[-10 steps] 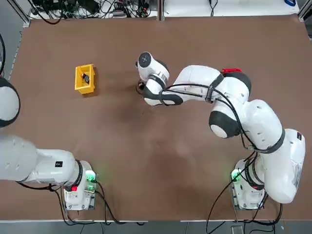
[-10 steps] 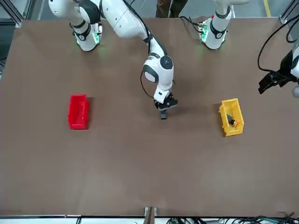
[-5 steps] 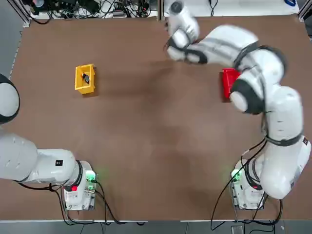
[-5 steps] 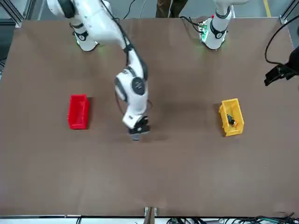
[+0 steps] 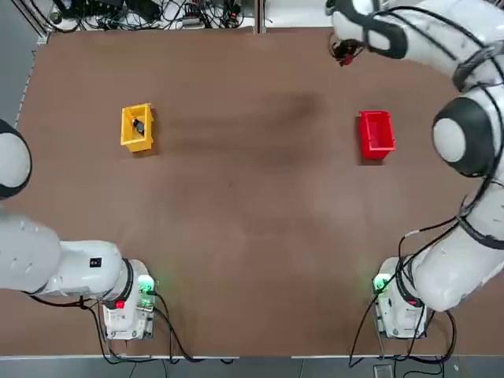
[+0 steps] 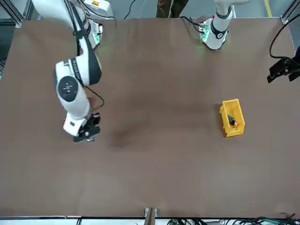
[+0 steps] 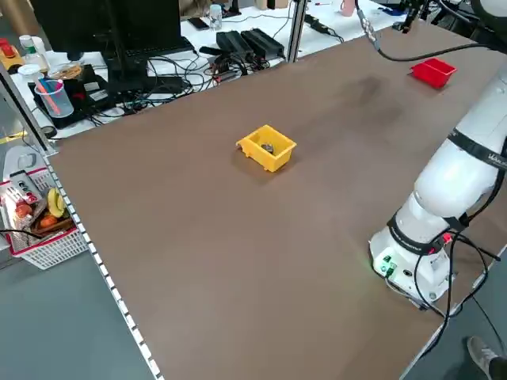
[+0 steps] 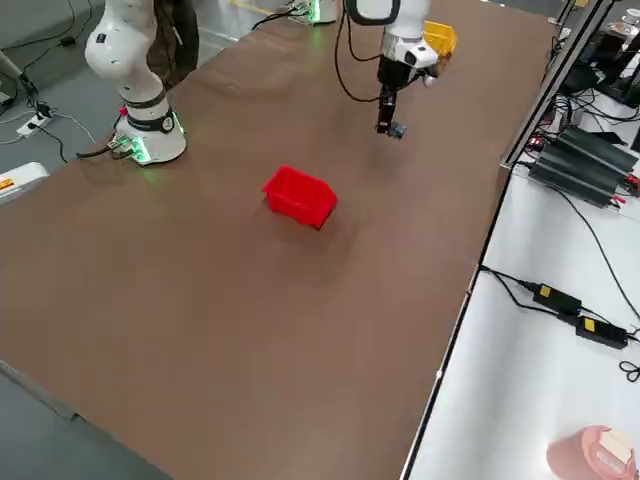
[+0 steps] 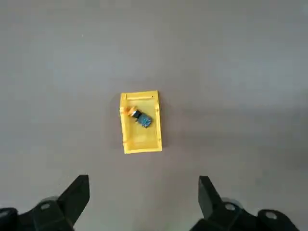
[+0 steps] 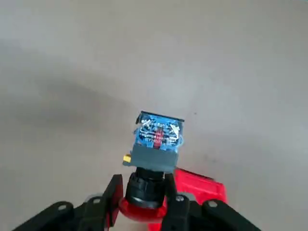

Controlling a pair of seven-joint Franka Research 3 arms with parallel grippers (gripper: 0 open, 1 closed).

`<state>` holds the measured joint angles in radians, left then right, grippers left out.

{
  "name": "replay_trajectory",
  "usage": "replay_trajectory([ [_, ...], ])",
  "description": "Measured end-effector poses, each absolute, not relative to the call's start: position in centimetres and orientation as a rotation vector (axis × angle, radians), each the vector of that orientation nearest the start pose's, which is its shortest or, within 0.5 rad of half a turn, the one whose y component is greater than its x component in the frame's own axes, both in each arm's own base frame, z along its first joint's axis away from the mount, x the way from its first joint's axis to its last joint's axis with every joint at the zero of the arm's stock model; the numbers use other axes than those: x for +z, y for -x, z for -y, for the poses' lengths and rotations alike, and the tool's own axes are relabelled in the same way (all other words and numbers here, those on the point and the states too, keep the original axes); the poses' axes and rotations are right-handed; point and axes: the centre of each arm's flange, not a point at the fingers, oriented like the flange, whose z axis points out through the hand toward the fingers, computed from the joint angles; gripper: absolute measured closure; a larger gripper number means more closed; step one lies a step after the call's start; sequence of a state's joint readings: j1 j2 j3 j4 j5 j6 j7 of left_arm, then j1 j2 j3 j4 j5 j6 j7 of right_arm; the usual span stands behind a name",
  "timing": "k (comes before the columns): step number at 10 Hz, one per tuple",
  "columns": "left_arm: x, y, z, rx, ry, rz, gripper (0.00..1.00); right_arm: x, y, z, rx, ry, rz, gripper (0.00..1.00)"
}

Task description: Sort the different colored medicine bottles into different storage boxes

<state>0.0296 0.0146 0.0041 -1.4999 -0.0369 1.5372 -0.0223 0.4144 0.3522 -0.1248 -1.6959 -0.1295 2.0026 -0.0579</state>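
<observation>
The red push-button switch [image 10: 150, 185] is pinched in my right gripper [image 10: 144, 198], fingers closed on it, above the table near the red bin [image 5: 377, 135]. My right arm [image 5: 465, 118] reaches forward, bent. My left gripper [image 9: 144, 199] hangs wide open, empty, the yellow bin [image 9: 141, 122] in its view.

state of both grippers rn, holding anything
Left gripper: jaws open, holding nothing.
Right gripper: jaws closed on the red push-button switch.

no readable text, no legible labels
</observation>
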Motion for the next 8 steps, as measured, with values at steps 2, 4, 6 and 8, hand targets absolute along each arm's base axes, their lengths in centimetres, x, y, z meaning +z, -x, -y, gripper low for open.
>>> replay_trajectory([
  [2,63.8,-56.3,-1.4,-0.024,3.178,0.101,0.00,37.5,-61.5,-13.8,0.129,3.213,0.743,0.60],
  [4,62.1,-57.4,-0.6,0.010,3.179,0.154,0.00,37.2,-60.3,-8.4,0.163,3.196,0.739,0.60],
  [6,61.2,-58.2,-0.1,0.022,3.179,0.142,0.00,35.8,-58.0,-6.0,0.146,3.189,0.710,0.60],
  [8,61.4,-58.3,0.9,0.013,3.157,0.104,0.00,33.0,-55.8,-4.9,0.141,3.180,0.697,0.60],
])
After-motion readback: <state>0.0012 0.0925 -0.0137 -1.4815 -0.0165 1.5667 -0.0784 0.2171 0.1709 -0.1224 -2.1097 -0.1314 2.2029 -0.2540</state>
